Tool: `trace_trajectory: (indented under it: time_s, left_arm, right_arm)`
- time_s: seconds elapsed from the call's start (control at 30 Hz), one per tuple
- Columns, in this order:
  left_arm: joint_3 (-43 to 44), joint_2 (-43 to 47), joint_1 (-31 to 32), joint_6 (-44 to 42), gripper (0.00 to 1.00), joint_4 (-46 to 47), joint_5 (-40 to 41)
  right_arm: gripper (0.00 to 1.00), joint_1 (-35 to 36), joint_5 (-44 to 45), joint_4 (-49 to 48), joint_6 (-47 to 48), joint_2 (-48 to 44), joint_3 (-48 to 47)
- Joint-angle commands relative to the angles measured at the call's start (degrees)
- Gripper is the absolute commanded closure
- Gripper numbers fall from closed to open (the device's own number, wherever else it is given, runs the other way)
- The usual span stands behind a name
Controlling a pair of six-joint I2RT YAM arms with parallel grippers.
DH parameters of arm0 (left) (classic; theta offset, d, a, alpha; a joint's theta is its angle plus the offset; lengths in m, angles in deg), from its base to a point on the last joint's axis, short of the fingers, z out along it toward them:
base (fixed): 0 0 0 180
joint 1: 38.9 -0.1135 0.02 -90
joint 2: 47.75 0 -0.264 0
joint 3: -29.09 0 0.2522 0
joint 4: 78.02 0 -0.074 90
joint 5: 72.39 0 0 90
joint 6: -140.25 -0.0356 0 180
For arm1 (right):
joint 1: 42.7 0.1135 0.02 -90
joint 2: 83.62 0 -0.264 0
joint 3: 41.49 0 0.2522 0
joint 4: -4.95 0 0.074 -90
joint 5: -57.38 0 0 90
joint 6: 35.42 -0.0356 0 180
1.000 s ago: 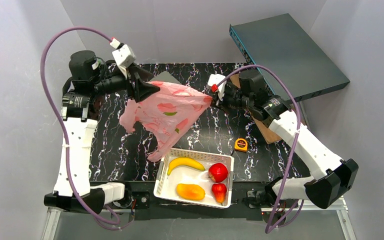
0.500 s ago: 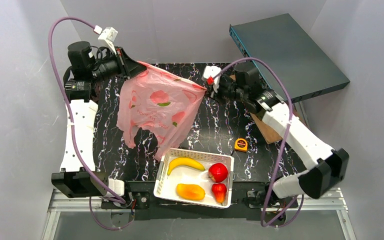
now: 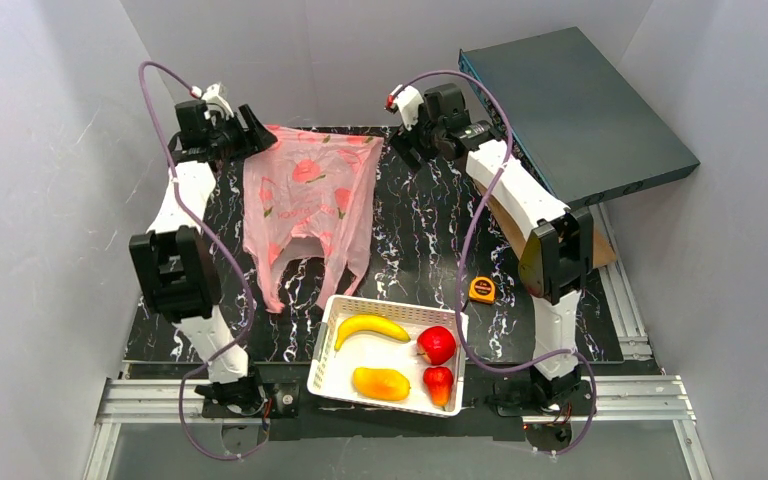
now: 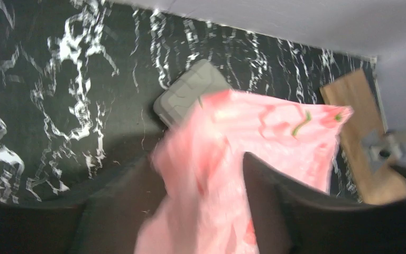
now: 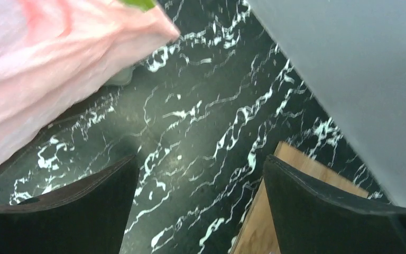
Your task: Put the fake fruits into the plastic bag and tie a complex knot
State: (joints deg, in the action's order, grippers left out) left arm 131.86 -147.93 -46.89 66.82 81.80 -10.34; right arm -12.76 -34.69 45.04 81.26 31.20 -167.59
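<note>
- Left claw (image 4: 201, 159): fingers are found partly apart. The plastic bag (image 3: 305, 200) is seen running between them, blurred. A firm pinch is not confirmed.
- Right claw (image 5: 200, 161): jaws are found spread wide and nothing is held. The bag's corner is noted just beside it.
- The bag is spread out in the air above the tabletop (image 3: 430, 230) between the claws.
- Fake fruits (image 3: 380, 383) are lodged in a white basket (image 3: 400, 305), much nearer the arm bases than both claws.

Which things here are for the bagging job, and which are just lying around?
For the job: pink bag, banana, mango, apple, small red fruit.
Just lying about: white basket holding the fruit, tape measure, dark box, wooden board.
</note>
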Motion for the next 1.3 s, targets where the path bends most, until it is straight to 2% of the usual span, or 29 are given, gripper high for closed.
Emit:
trace_trajectory:
  time_s: [0.0, 0.03, 0.07, 0.17, 0.3, 0.43, 0.67, 0.83, 0.9, 1.07, 1.27]
  left_arm:
    - [5.95, -2.85, -2.84, 0.45, 0.12, -2.93, 1.35]
    - [5.03, -1.92, -3.74, 0.47, 0.03, -3.7, 0.44]
    - [2.95, 0.02, -4.55, 0.43, 0.02, -3.88, -0.32]
    - [-4.96, 7.79, -7.98, -0.4, 0.02, -5.63, -1.73]
    - [-14.77, 17.57, -12.71, -5.39, 0.02, -12.22, -2.09]
    - [-22.28, 21.11, -16.59, -7.79, 0.02, -15.34, -2.96]
    - [-27.47, 18.4, -17.07, -9.59, 0.03, -16.73, -3.82]
    - [-28.57, 14.81, -17.02, -8.41, 0.05, -15.3, -5.2]
    - [-28.91, 13.38, -16.98, -8.44, 0.05, -14.88, -5.61]
    - [-30.42, 9.21, -16.35, -8.47, 0.08, -12.56, -6.24]
    - [-32.0, 3.68, -15.01, -6.74, 0.18, -9.05, -7.06]
  right_arm:
    - [0.02, -0.6, 1.46, 8.44, -7.32, -1.09, -6.44]
    - [0.02, -0.72, -1.06, 10.29, -9.45, -1.79, -6.3]
    - [0.02, -0.75, -3.29, 12.14, -12.23, -2.44, -5.99]
    - [0.02, -0.48, -11.3, 16.93, -21.44, -5.27, -1.27]
    - [0.02, 3.01, -19.93, 15.3, -30.08, -9.8, 7.95]
    - [0.02, 5.76, -24.67, 12.99, -37.54, -6.85, 8.33]
    - [0.02, 10.68, -19.97, 14.61, -46.77, 5.56, -4.72]
    - [0.02, 13.93, -13.35, 13.8, -50.73, 10.27, -6.84]
    - [0.02, 14.7, -7.57, 14.22, -53.4, 12.79, -8.17]
    - [0.02, 15.11, -7.23, 13.67, -55.65, 17.39, -10.67]
    - [0.01, 15.34, -6.41, 12.17, -55.78, 21.19, -12.51]
